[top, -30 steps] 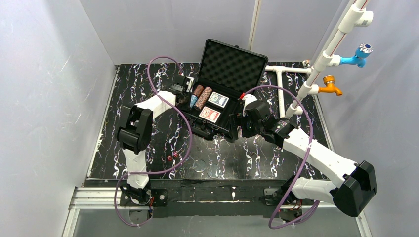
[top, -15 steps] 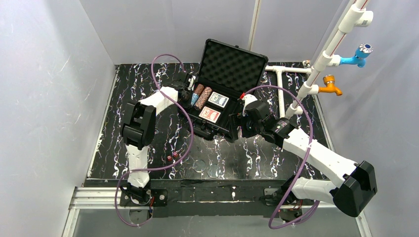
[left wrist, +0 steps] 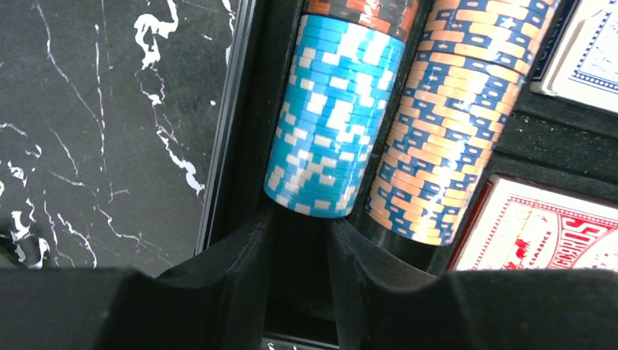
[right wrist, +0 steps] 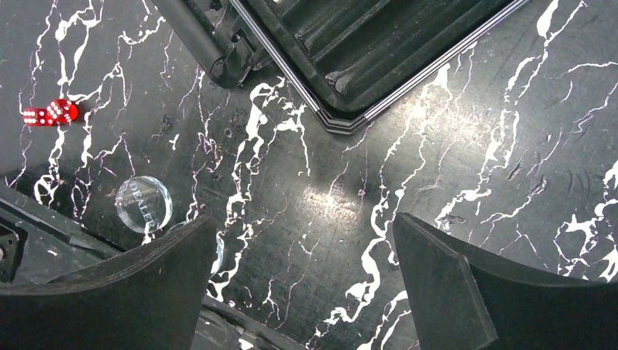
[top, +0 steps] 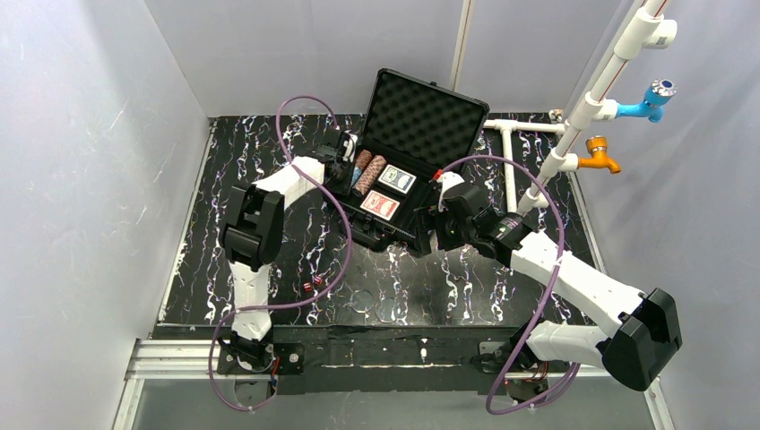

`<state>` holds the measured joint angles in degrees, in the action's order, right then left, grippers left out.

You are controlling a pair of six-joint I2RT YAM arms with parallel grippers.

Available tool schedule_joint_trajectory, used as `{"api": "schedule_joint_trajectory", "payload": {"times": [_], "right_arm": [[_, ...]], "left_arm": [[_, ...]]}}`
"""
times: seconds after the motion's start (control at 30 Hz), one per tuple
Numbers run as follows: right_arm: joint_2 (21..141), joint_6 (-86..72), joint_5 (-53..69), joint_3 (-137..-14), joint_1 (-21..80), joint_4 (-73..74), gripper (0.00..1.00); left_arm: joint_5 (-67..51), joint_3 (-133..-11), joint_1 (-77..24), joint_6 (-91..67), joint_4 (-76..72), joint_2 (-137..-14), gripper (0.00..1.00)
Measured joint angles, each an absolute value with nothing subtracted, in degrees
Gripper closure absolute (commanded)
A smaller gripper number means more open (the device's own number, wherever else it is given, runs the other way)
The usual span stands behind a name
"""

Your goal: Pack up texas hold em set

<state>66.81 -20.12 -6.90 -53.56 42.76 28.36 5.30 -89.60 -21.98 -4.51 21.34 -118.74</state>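
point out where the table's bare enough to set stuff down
Bare table runs between the left wall and the left arm. Another patch lies between the clear dealer button and the right arm. Crowded: around the case, flanked by both arms, and by the red dice.

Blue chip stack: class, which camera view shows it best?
The left wrist view: the blue chip stack is close up, lying in the case beside an orange-and-blue stack. The top external view shows it only tiny, at the case's left edge. The right wrist view misses it.
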Motion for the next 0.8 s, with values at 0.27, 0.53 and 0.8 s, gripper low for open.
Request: {"api": "schedule_joint_trajectory", "payload": {"times": [0.27,0.53,0.8], "right_arm": [[67.24,-20.14,-5.76,-53.56,42.76,28.36,0.02],[67.26,-20.21,-4.73,-53.67,42.76,28.58,0.02],[68.82,-20.8,-2.85,-55.13,42.76,28.64,0.02]], "left_arm": [[6.28,-83.92,-22.24,-4.45,20.67,-106.54,0.37],[11.77,-81.12,-22.24,-3.46,22.96,-89.14,0.02],[20.86,-73.47,-22.24,-1.52,24.84,-76.4,0.02]]}}
